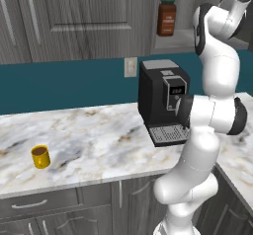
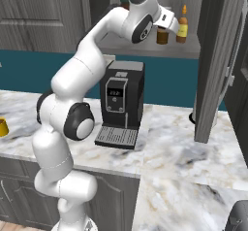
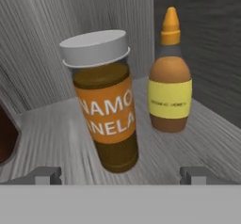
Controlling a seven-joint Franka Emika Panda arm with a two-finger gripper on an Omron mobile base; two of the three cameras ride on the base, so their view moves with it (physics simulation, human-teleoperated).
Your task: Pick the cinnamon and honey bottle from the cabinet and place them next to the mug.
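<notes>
Two fingertips of open tool (image 3: 120, 173) just short of cinnamon (image 3: 104, 100), honey bottle (image 3: 170, 77) just beside, on cabinet (image 3: 56, 143) shelf.

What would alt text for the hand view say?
A grey-lidded cinnamon jar stands upright on a cabinet shelf, just ahead of the open fingers. A honey bottle with an orange cap stands behind it to the right, apart.

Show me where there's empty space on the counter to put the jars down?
The marble counter is bare all around the yellow mug, right up to the coffee machine. The cabinet shelf is crowded: cinnamon jar and honey bottle stand close together.
</notes>
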